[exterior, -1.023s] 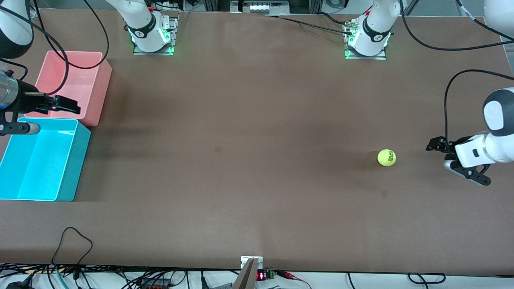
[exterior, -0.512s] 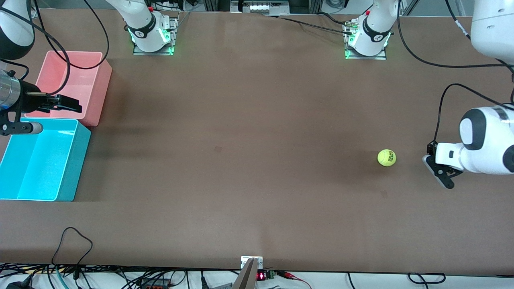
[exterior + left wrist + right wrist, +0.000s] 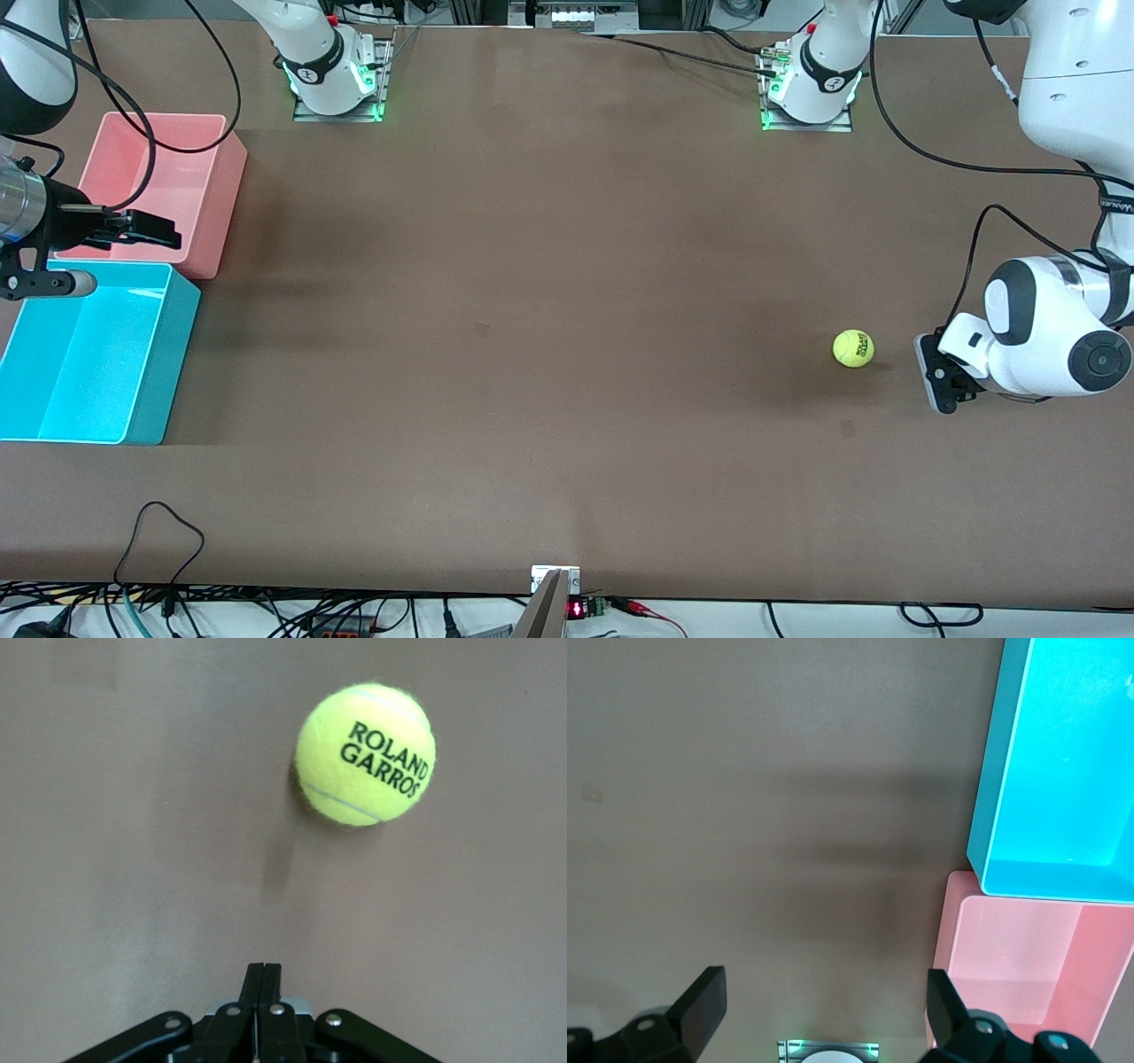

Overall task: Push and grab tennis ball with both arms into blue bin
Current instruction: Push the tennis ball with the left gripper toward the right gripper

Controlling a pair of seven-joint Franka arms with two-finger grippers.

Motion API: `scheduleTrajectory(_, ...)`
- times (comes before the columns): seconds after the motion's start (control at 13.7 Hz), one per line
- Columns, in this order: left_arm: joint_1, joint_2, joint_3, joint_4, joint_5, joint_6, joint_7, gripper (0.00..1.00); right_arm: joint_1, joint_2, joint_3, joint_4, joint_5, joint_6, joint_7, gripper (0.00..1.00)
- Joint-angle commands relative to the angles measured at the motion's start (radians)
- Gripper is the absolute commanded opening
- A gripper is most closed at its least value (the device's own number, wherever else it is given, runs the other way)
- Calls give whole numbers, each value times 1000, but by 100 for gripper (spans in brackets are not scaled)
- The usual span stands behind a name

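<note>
The yellow-green tennis ball rests on the brown table toward the left arm's end. My left gripper is low beside the ball, on the side toward that end of the table, with a short gap between them. In the left wrist view its fingertips are pressed together, shut on nothing, and the ball lies ahead of them. My right gripper hangs open over the pink bin's edge next to the blue bin. Its wrist view shows the wide empty gap of the right gripper and the blue bin.
A pink bin stands against the blue bin, farther from the front camera, and shows as the pink bin in the right wrist view. Both bins are empty. Bare brown table lies between the ball and the bins. Cables run along the table's near edge.
The left arm has swung round and brought its gripper closer to the ball, and the fingers have shut. The ball and the right arm have not moved.
</note>
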Motion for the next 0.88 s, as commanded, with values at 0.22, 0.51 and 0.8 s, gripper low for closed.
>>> scheduleTrajectory(0.22, 17, -17, 0, -91, 15, 134, 171, 0, 5, -6, 4, -44, 10, 2, -20, 100)
scheduleTrajectory(0.51, 53, -107, -3, -261, 13, 310, 167, 0, 10, -22, 4, -206, 10, 189, -86, 100)
scheduleTrajectory(0.8, 54, -115, -5, -275, 13, 316, 170, 0, 3, -70, 3, -479, 12, 502, -144, 100)
